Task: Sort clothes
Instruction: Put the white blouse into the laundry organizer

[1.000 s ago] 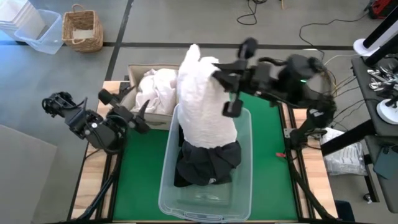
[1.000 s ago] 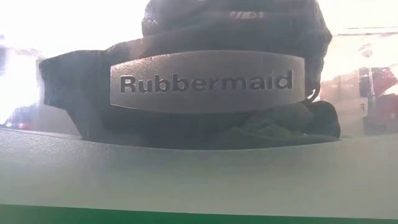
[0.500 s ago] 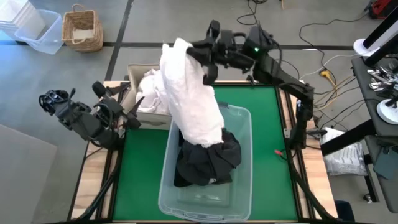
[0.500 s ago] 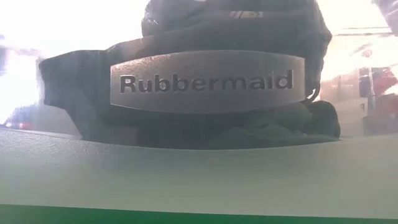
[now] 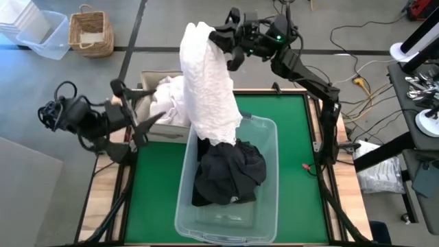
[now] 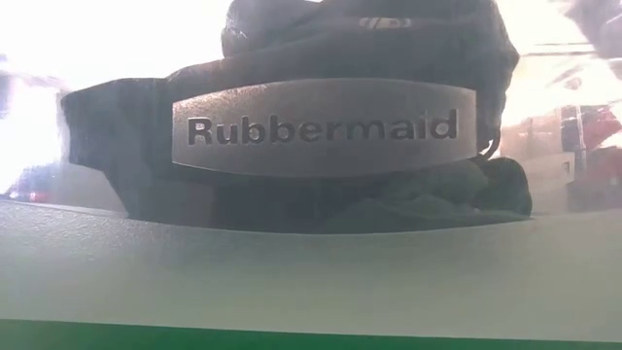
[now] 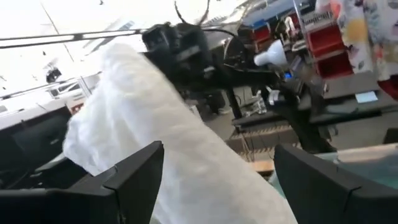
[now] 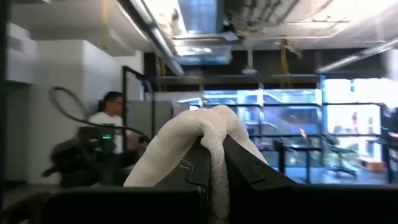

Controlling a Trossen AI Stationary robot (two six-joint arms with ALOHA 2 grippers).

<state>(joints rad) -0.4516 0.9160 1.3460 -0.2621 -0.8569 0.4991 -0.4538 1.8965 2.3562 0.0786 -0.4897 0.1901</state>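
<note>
Sorting is mid-transfer here: the right gripper has its fingers clamped on the top of a white garment and holds it high over the far edge of the table, so the cloth hangs in a long column with its bottom end free in the air above the clear tub and the dark clothes piled there. In the right wrist view you can see the white fabric pinched between the two fingers. Just beside the tub at the far left sits the beige box with more white clothes heaped in it, so my guess is that's where this one is headed. The left gripper is moving near the box with its fingers spread apart, holding nothing. Next move, I reckon, needs the right arm to keep holding the garment up while the left gripper reaches in to take hold of it. The low view only shows the tub's front and dark cloth behind it.
</note>
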